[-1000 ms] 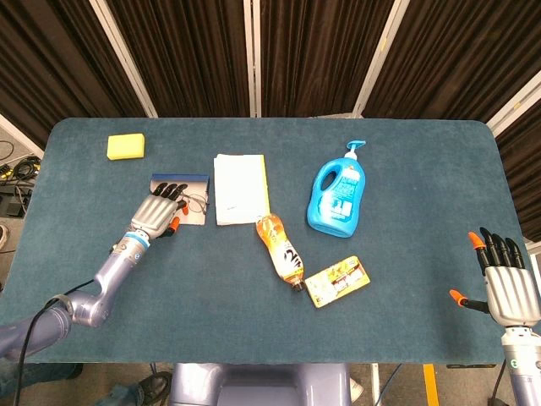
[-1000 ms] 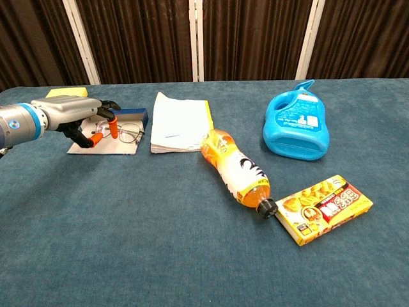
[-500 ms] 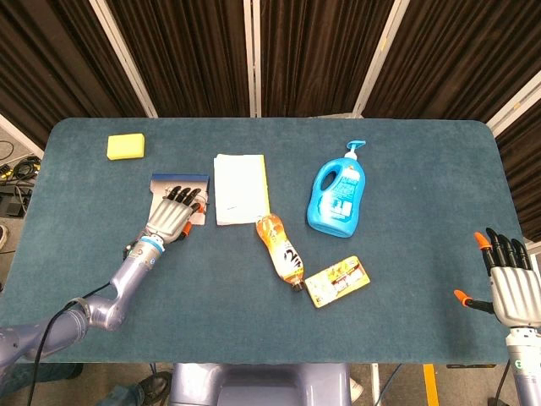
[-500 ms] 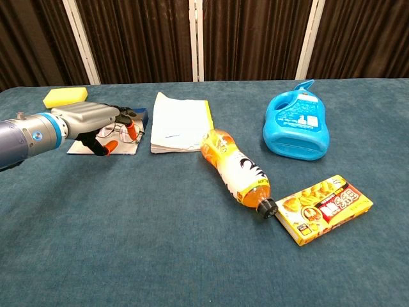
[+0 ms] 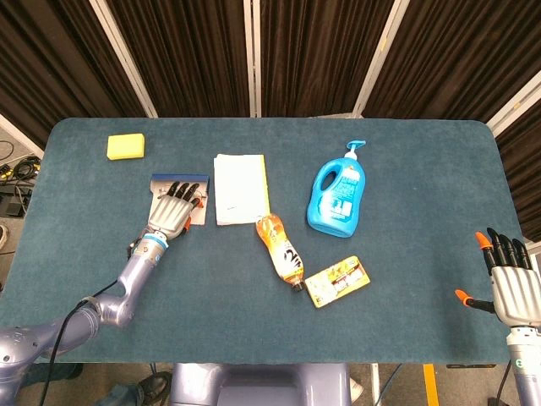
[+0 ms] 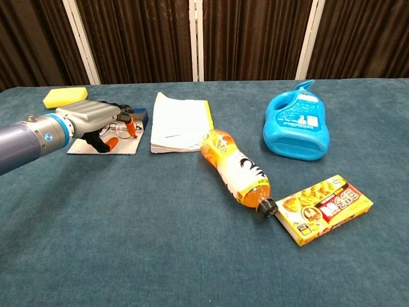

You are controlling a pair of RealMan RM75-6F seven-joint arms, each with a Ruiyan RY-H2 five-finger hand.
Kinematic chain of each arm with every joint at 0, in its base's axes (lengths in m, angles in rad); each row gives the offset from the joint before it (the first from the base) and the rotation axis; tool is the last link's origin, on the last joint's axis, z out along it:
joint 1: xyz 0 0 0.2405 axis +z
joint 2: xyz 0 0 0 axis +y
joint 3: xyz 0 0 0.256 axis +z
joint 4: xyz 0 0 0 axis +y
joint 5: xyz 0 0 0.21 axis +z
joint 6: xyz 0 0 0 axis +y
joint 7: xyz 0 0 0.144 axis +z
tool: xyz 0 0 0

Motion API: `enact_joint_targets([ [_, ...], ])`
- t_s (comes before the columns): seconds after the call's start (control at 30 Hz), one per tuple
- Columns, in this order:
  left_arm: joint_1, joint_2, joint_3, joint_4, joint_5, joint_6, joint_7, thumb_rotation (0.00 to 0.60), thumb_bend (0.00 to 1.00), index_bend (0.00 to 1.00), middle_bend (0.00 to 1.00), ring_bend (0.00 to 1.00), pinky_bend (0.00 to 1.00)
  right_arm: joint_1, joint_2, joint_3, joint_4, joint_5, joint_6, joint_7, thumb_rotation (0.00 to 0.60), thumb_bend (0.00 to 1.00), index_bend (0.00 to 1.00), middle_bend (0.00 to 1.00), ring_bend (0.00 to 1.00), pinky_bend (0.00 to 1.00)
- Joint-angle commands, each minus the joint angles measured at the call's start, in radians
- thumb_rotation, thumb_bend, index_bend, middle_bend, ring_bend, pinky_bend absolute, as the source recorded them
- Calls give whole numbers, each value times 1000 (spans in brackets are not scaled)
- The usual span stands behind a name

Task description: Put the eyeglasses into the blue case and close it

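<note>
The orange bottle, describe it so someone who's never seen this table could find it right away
On the blue table, look near the middle, just in front of the white booklet. The bottle lies on its side, cap toward the yellow snack box. It alone is orange with a white label.

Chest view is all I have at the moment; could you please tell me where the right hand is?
Observer: The right hand is at the near right corner of the table, fingers spread, holding nothing.
Operator: Thank you. Is anything close to it?
Observer: No; the nearest thing, the snack box, lies well to its left, with bare table between.
</note>
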Motion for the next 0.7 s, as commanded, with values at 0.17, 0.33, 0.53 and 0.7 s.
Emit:
enact_joint_targets([
  [0.17,-14,-24,-20,77,-2,-25,-40,600,653,281,0,0,0,2,-2,0,0,2,-3,-4,600,0,0,0,0,0],
  [0.33,-8,-8,-26,85,29,-28,-125,600,654,283,0,0,0,2,-3,1,1,7,-6,-3,600,0,0,0,0,0],
  [0.53,27,50,-9,39,56,-14,-172,600,654,292,0,0,0,2,-3,0,2,5,-7,-1,600,0,0,0,0,0],
  [0.7,45,62,-2,61,45,-28,-177,600,653,295,0,0,0,3,-3,-3,-3,-1,-7,-3,600,0,0,0,0,0],
])
